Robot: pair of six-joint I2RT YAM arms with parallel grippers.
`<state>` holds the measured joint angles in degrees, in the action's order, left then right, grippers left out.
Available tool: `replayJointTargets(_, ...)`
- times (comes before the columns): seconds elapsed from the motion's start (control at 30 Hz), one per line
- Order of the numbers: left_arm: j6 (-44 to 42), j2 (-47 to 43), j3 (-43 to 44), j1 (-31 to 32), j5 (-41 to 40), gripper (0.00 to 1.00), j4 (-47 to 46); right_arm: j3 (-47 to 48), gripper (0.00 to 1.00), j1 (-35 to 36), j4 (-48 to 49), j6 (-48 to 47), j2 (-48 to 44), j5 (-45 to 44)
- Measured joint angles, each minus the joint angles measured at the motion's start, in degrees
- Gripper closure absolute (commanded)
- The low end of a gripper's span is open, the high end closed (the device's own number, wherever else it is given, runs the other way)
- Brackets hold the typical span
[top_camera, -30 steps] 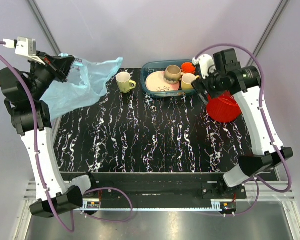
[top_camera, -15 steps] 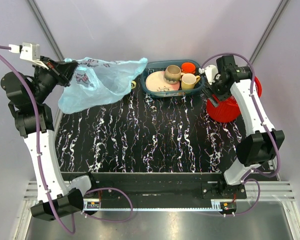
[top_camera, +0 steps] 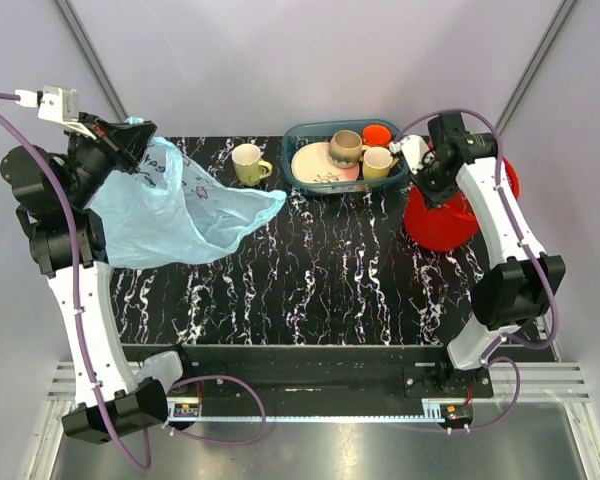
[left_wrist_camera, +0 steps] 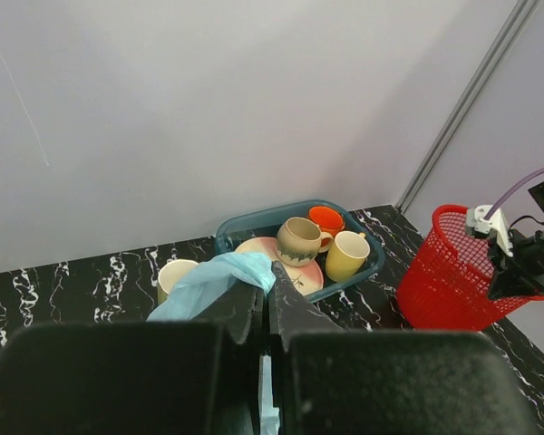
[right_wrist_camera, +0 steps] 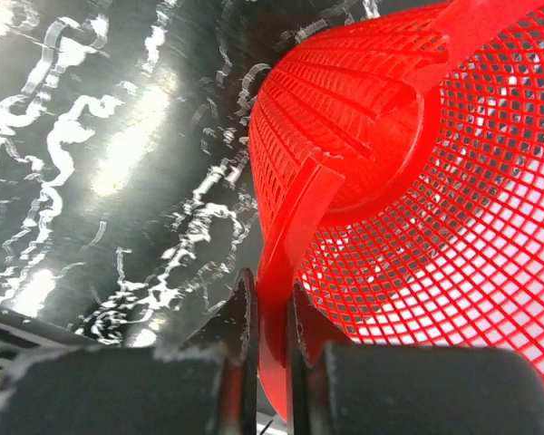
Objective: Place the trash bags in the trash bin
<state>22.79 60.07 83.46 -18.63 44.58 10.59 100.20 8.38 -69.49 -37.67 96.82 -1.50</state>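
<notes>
The left gripper [top_camera: 132, 137] is raised at the far-left corner, its jaws pinched together on the thin translucent light-blue plastic bag [top_camera: 175, 215], which hangs spread over the left side of the black marbled tabletop [top_camera: 330, 270]. Well apart on the right, the right gripper [right_wrist_camera: 270, 313] clamps the solid rim of the round red plastic mesh basket [right_wrist_camera: 408, 181], which is near the teal rectangular tray [top_camera: 290, 170] of cups.

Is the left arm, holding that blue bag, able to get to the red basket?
Possibly, at a stretch. The left gripper is shut on the bag at the far left; the red basket sits far right, its rim pinched by the right gripper. Nothing tall stands between.
</notes>
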Motion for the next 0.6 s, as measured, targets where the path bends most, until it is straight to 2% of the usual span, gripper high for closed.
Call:
replayJointTargets(0.13,0.0,0.4,0.5,0.0,-0.2,1.0,0.7,3.5,1.0,4.5,-2.3,0.2,-1.4,5.7)
replayJointTargets(0.37,-1.3,2.8,4.9,0.0,-2.5,1.0,2.1,2.6,1.0,27.9,-2.9,1.2,-8.0,13.4)
replayJointTargets(0.6,-3.3,3.1,8.6,-0.6,-6.5,1.0,4.5,-0.8,1.0,39.1,-2.2,3.5,-8.2,12.2)
